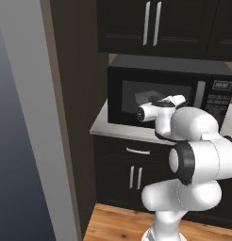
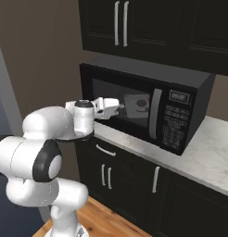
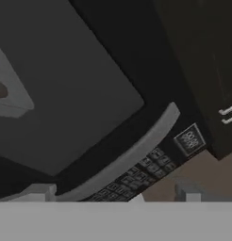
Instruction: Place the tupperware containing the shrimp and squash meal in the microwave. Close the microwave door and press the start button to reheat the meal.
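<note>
The black microwave (image 1: pixel 165 70) stands on the counter, and its door (image 2: pixel 127 109) looks shut. Through the dark glass the pale tupperware (image 2: pixel 136 104) shows inside, also the tupperware (image 1: pixel 147 96) and the tupperware (image 3: pixel 9 94) at the left of the hand view. A dim round lump (image 3: pixel 0 89) of the meal lies in it. My gripper (image 2: pixel 117 105) hovers close in front of the glass, left of the silver handle (image 2: pixel 155 113). It is open and holds nothing, its fingertips (image 3: pixel 40 192) wide apart. The handle (image 3: pixel 132 155), keypad (image 3: pixel 136 176) and display (image 3: pixel 189 140) run across the hand view.
Dark upper cabinets (image 1: pixel 151 23) hang just above the microwave. The marble counter (image 2: pixel 213 157) stretches to its right, with dark lower cabinets (image 2: pixel 129 176) beneath. A plain grey wall end and a brown wall panel (image 1: pixel 73 117) stand to the left.
</note>
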